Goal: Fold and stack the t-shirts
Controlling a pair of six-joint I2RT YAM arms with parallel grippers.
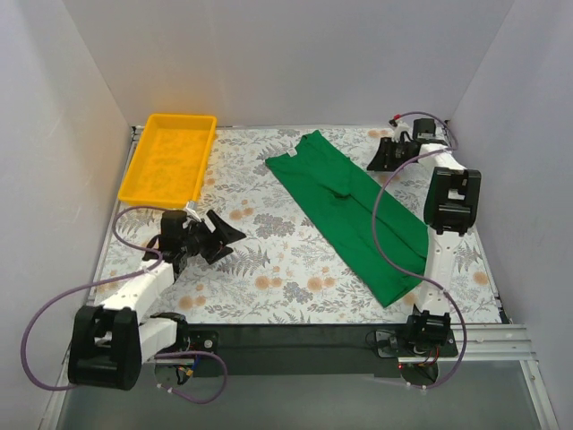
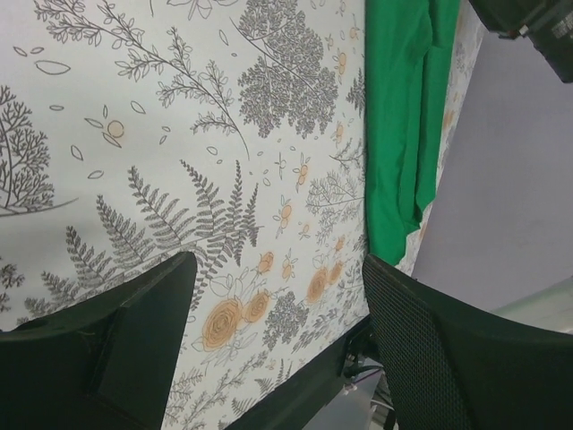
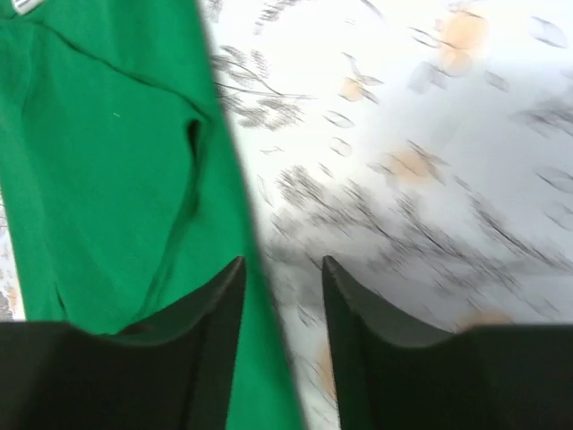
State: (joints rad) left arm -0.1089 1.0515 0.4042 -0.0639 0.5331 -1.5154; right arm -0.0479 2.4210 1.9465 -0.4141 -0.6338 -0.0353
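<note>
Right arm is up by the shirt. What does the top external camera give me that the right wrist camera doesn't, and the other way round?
Top external only: the whole t-shirt lying as a long diagonal strip, the yellow tray at the far left, and the left gripper open, well apart from the cloth.
Right wrist only: the right gripper open, with nothing between the jaws and cloth beside one finger.
Both: the t-shirt and the floral table cover.

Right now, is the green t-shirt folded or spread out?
Folded lengthwise, it seems: the t-shirt lies as one long narrow strip, diagonal on the table, not spread to full width.
</note>
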